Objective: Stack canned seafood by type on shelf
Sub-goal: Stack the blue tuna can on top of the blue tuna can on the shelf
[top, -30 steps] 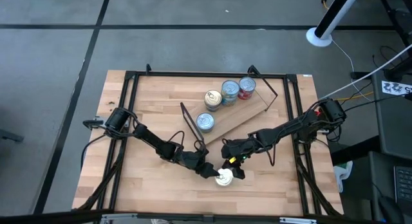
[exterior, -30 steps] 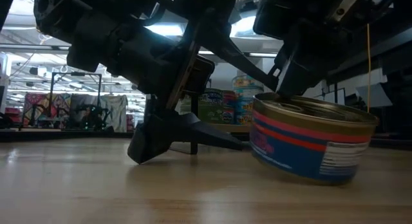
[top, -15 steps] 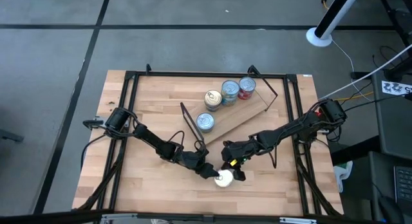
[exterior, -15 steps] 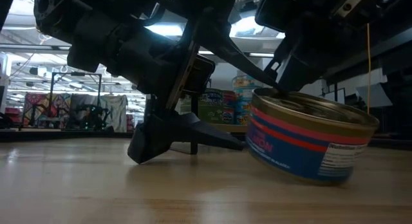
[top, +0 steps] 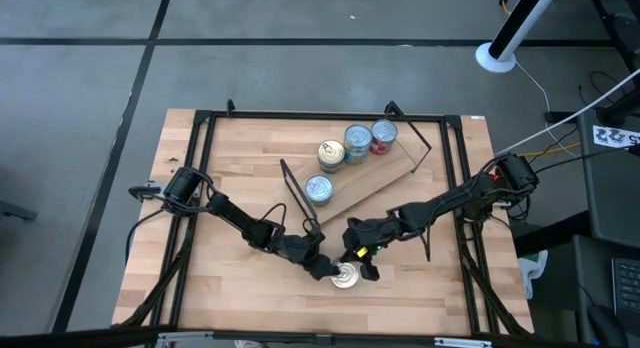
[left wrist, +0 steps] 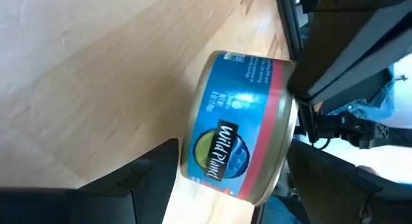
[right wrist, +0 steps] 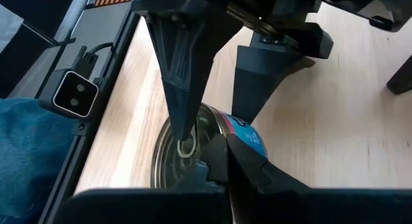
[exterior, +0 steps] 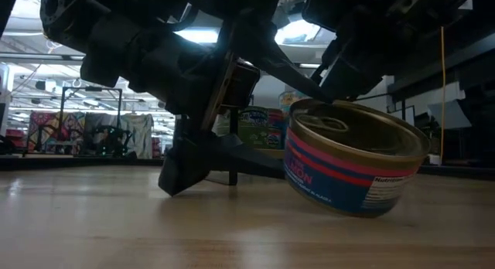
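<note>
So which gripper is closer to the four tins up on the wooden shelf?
Right, though only slightly. The right gripper and the left gripper both sit below the shelf, at the loose tin.

One tin (top: 346, 277) is seen tilted on the surface (top: 230, 288) near its front edge, between the left pincer (top: 328, 272) and right pincer (top: 358, 263). Four tins (top: 346, 154) are set on the shelf (top: 375, 183) behind.

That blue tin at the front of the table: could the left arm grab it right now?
Probably yes: the left gripper stands open with the blue tin between its fingers. The shut right gripper tips the tin, which may hinder.
</note>
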Motion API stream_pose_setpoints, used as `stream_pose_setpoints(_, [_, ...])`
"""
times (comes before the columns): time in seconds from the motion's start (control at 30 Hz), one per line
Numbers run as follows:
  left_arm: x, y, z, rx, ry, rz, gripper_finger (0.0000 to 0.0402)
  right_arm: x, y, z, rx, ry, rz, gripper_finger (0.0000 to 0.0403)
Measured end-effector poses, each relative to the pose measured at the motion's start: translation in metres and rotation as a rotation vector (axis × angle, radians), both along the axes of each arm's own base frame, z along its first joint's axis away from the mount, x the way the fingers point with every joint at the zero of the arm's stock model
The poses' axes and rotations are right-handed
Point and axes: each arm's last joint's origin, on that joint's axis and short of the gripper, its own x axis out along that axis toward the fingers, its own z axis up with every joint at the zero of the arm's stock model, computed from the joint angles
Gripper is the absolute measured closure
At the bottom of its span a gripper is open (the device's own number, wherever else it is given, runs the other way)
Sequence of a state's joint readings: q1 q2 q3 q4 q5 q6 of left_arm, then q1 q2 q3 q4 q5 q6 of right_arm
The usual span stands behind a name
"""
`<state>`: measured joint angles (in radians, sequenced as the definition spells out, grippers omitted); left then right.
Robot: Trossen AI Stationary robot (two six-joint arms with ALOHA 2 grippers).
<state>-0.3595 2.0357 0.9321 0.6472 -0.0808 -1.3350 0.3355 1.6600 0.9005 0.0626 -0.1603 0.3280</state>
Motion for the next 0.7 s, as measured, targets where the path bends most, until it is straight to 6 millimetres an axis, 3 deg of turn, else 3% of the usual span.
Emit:
stream_pose_setpoints(0.33, [0.0002, 0.0006, 0.0000, 0.099, -0.027, -0.032, 0.0121, 0.0003, -0.0005, 0.0000, -0.028, -0.015, -0.001, 0.0402])
stream_pose_setpoints(0.7, [0.0003, 0.0008, 0.0001, 0.093, -0.026, -0.020, 0.0121, -0.0004, -0.0014, -0.0006, -0.030, -0.003, -0.001, 0.0402])
